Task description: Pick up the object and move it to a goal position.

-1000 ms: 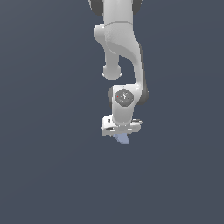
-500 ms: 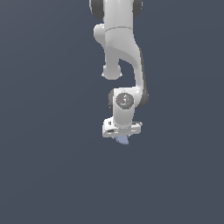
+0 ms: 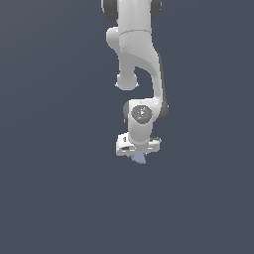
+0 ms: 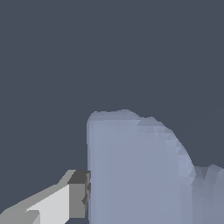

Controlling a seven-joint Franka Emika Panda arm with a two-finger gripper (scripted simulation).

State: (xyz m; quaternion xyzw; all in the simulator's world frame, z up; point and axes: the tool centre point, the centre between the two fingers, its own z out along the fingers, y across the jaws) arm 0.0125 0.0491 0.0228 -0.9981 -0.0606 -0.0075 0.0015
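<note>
Exterior view: white jointed robot arm descending from twelve o'clock, ending in a white blocky gripper just below frame centre, against a plain dark slate-grey backdrop. Small pale periwinkle-blue faceted lump, matte and wedge-shaped, poking out at the gripper's six o'clock, pointed end down (mostly tucked under the gripper body, only the tip showing). Fingers themselves not distinguishable here. Wrist view: same blue lump filling much of the frame from centre toward five o'clock, rounded and faceted along its upper edge. One white finger with a dark grey pad at seven o'clock, pad pressed flat against the lump's straight side. Opposite finger out of sight. Gripper fingers wide apart around the lump, gripping it.
</note>
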